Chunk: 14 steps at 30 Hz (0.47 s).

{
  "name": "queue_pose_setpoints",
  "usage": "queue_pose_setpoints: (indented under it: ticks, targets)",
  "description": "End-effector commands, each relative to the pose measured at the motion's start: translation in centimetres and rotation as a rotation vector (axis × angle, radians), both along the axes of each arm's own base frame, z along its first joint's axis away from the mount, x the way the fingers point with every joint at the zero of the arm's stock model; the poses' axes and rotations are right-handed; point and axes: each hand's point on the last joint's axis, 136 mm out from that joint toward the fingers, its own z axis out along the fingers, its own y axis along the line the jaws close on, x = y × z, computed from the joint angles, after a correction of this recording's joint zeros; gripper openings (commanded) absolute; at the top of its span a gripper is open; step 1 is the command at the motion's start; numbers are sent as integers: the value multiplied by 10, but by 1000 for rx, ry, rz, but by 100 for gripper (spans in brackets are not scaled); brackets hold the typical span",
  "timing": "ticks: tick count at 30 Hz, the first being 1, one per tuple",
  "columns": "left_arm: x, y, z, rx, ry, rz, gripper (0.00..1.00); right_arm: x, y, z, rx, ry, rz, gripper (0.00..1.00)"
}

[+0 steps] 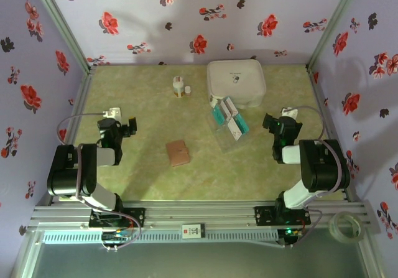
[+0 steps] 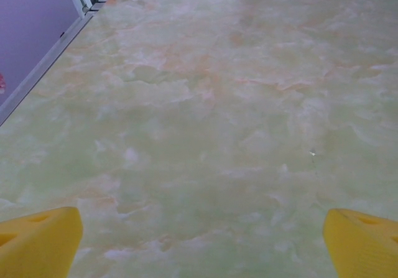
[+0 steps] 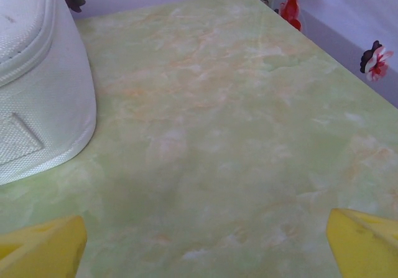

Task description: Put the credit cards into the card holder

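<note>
Holding the left pincer (image 2: 202, 234) released and wide over bare desk (image 1: 143, 166), grasping nothing. Holding the right pincer (image 3: 205, 237) released too, empty, near the white box (image 3: 37, 91). Seeing the card holder (image 1: 178, 153) lying flat mid-desk between the arms, and the credit cards (image 1: 229, 119) lying in a clear tray just in front of the white box, apart from the card holder.

Card holder (image 1: 178, 153) lay flat & closed approx. mid tabletop (image 1: 143, 166), nothing touching it. Credit cards (image 1: 229, 117), teal & white, sat in a clear tray to its right, just in front of white box (image 1: 236, 83) at back. Small white item (image 1: 180, 87) stood left of box. Left end effector (image 1: 130, 127) was near left edge, right end effector (image 1: 268, 121) just right of cards, not touching.
</note>
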Motion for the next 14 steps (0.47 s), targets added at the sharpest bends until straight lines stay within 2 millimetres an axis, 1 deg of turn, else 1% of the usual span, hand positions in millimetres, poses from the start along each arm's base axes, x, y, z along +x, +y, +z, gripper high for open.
queue_pose_setpoints:
  ticks: [1, 6, 9, 14]
  targets:
    - [6, -6, 13, 18, -52, -27, 100, 1, 6, 11, -17, -42, 32, 99]
    - [6, -6, 12, 19, -51, -26, 100, 3, 5, 9, -13, -29, 27, 99]
    - [6, -6, 13, 18, -51, -27, 100, 8, 6, 6, 8, -9, 46, 99]
    - [6, -6, 12, 18, -51, -27, 100, 4, 7, 9, 7, -32, 53, 99]
